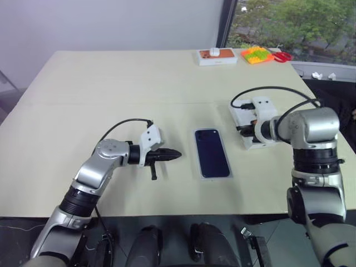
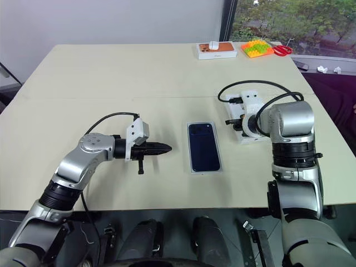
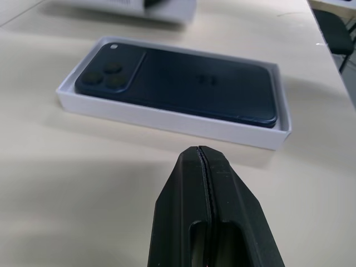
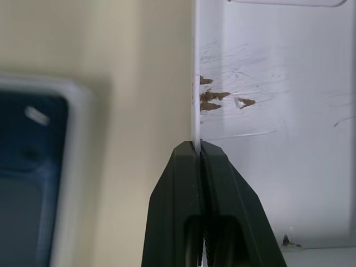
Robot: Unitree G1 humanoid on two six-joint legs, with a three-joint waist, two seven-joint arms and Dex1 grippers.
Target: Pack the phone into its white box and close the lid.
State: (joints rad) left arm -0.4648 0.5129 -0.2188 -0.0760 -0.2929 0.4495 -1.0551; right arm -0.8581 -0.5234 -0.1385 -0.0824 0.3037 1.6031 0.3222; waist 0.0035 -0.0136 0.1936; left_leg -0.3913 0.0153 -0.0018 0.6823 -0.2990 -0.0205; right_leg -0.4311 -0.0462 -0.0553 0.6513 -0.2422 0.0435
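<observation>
The left wrist view shows up close what the head views give only from above: the slim dark navy-blue phone (image 3: pixel 177 83) lies back-up inside the shallow white cardboard box (image 3: pixel 167 118), its camera cluster in one corner, with a faint mark at mid-back too small to read. The left gripper (image 3: pixel 198 151), its black fingers pressed together on nothing, hovers just beside the box's long side. The right wrist view shows the right gripper (image 4: pixel 196 146) clamped on the thin edge of the white rectangular lid (image 4: pixel 278 111), whose plain inside carries small brownish marks. Above the beige table (image 1: pixel 111 83), the lid is held just right of the box.
</observation>
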